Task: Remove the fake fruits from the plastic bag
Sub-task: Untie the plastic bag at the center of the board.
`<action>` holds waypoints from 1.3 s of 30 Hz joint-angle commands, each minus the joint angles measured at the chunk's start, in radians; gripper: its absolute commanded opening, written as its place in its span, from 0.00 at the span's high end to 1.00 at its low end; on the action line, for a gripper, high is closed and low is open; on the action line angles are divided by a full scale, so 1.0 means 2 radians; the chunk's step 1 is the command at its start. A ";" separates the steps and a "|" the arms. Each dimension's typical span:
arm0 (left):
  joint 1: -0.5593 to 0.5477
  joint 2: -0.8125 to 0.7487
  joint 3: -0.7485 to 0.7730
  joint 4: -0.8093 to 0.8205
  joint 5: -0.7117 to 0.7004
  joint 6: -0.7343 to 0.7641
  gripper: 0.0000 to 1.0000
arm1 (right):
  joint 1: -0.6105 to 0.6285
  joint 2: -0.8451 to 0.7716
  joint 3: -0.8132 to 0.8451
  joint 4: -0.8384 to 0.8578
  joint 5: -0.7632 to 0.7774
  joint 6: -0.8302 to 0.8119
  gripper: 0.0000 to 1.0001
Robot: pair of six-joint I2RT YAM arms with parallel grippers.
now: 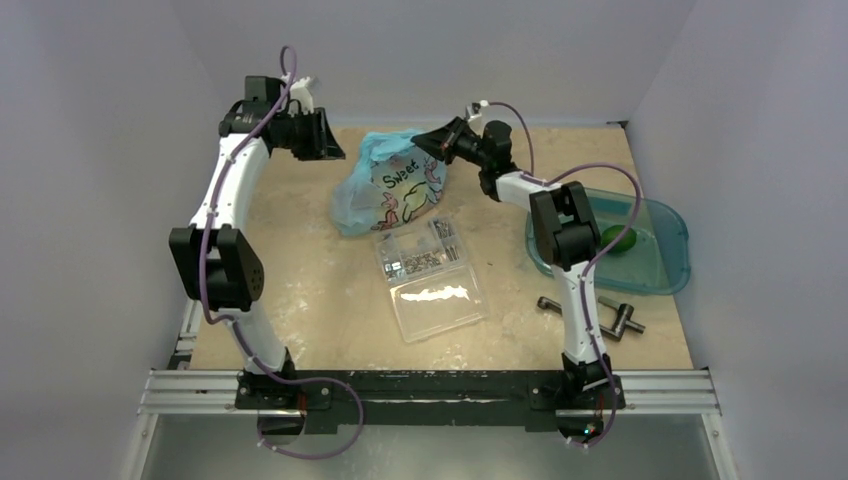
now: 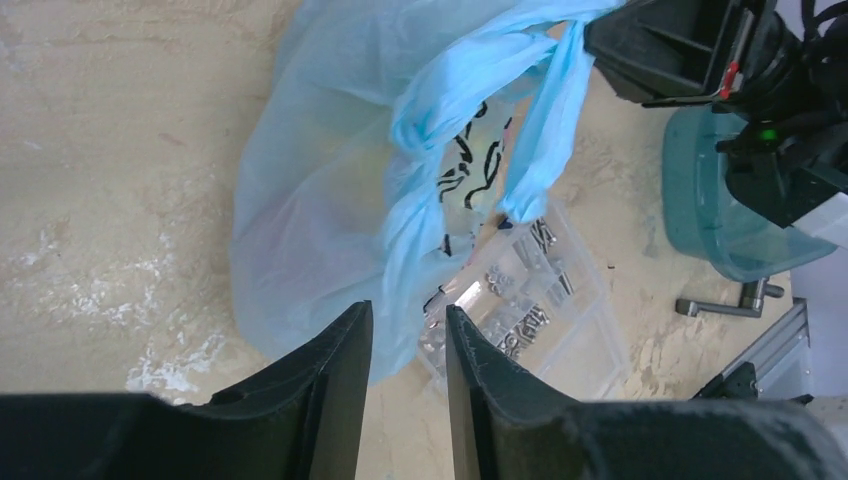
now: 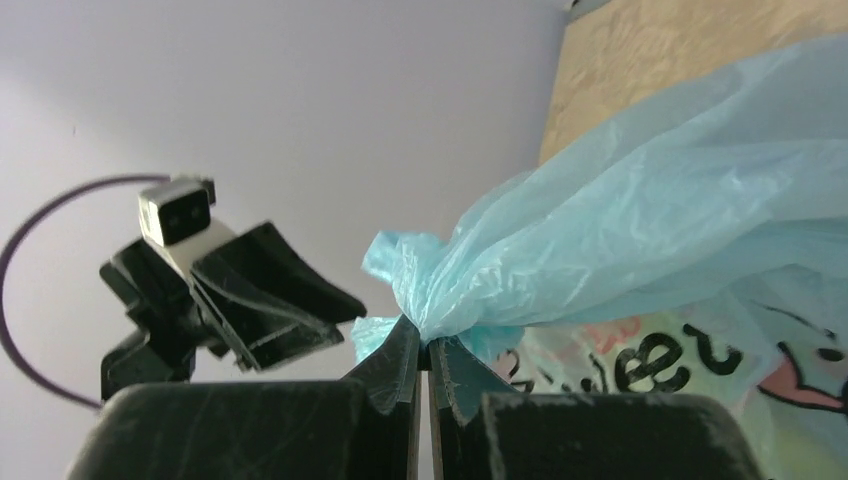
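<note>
The light-blue plastic bag [image 1: 390, 190] with the "Sweet" panel lies at the table's far middle. My right gripper [image 1: 424, 141] is shut on a bunched piece of the bag's top edge [image 3: 470, 300]; the pinch shows in the right wrist view [image 3: 425, 342]. My left gripper [image 1: 328, 140] is open and empty, hovering just left of and above the bag [image 2: 330, 200], with its fingers apart [image 2: 408, 318]. One green fake fruit [image 1: 618, 240] lies in the teal tray [image 1: 672, 275]. The other fruits are hidden, and the bag's contents cannot be seen.
A clear plastic box [image 1: 432, 276] of small metal parts lies right in front of the bag and shows in the left wrist view [image 2: 540, 300]. A dark metal tool [image 1: 598, 316] lies in front of the tray. Walls close off the left, back and right.
</note>
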 commanded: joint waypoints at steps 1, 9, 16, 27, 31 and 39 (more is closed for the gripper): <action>-0.010 -0.039 -0.016 0.042 0.031 0.012 0.65 | 0.014 -0.032 -0.012 0.087 -0.077 0.014 1.00; -0.046 -0.051 -0.022 0.041 -0.005 0.040 0.52 | 0.033 -0.038 -0.038 0.113 -0.116 0.007 1.00; -0.061 -0.056 -0.030 0.053 -0.053 0.035 0.45 | 0.051 -0.052 -0.060 0.111 -0.137 -0.011 1.00; -0.124 0.002 0.037 0.012 -0.193 0.067 0.45 | 0.057 -0.061 -0.062 0.086 -0.139 -0.037 1.00; -0.131 0.015 0.046 0.004 -0.221 0.078 0.45 | 0.058 -0.055 -0.059 0.091 -0.142 -0.034 1.00; -0.166 0.044 0.072 -0.011 -0.296 0.119 0.45 | 0.059 -0.055 -0.061 0.093 -0.151 -0.036 1.00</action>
